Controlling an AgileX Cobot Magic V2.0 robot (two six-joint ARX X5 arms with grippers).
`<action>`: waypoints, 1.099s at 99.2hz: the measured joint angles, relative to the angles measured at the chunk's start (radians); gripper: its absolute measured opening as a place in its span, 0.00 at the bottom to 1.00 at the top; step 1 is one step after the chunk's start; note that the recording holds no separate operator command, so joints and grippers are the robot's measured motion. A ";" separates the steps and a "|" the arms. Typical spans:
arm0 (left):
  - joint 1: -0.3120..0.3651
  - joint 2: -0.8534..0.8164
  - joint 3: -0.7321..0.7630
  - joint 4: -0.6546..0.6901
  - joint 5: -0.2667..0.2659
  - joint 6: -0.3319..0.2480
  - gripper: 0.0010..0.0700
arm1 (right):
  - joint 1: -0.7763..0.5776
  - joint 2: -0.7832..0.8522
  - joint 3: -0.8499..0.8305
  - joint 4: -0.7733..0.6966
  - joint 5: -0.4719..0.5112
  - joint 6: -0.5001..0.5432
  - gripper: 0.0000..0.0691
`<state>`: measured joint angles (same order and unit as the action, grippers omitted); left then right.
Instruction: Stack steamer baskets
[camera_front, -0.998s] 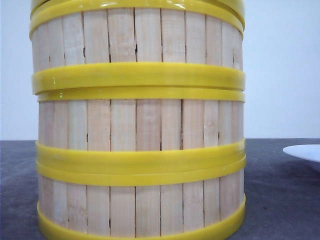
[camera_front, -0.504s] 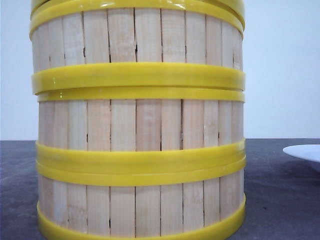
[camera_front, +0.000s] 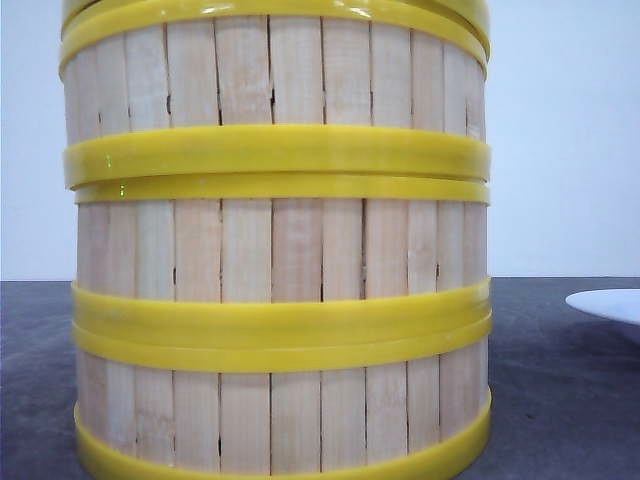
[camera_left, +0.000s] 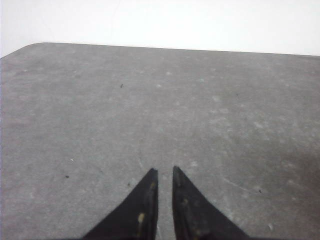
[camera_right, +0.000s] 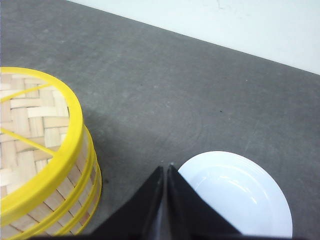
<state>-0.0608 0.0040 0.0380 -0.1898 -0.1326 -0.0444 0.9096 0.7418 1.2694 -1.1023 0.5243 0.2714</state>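
Observation:
Three steamer baskets stand stacked in one column close to the front camera: the bottom one (camera_front: 270, 420), the middle one (camera_front: 270, 250) and the top one (camera_front: 270, 75), their yellow rims lined up. In the right wrist view the stack (camera_right: 75, 185) has a woven, yellow-rimmed top (camera_right: 30, 125). My right gripper (camera_right: 165, 167) is shut and empty, hovering between the stack and a white plate. My left gripper (camera_left: 164, 170) hangs over bare grey table with only a narrow slit between its fingers and nothing in it. Neither gripper touches the baskets.
The white plate (camera_right: 240, 195) lies on the grey table to the right of the stack; its rim (camera_front: 610, 303) shows at the right edge of the front view. The table's far edge (camera_left: 150, 47) meets a white wall.

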 joint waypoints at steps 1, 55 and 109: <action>0.000 0.000 0.000 0.000 0.000 0.000 0.02 | 0.000 0.000 0.000 0.000 0.000 0.000 0.01; 0.000 0.000 0.000 0.000 0.000 0.000 0.02 | -0.386 0.000 -0.001 0.236 -0.179 -0.214 0.01; 0.000 0.000 0.000 0.000 0.000 0.000 0.02 | -0.938 -0.261 -0.585 0.725 -0.580 -0.320 0.01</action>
<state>-0.0608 0.0040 0.0380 -0.1898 -0.1326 -0.0444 -0.0288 0.4812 0.6846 -0.3771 -0.0555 -0.0486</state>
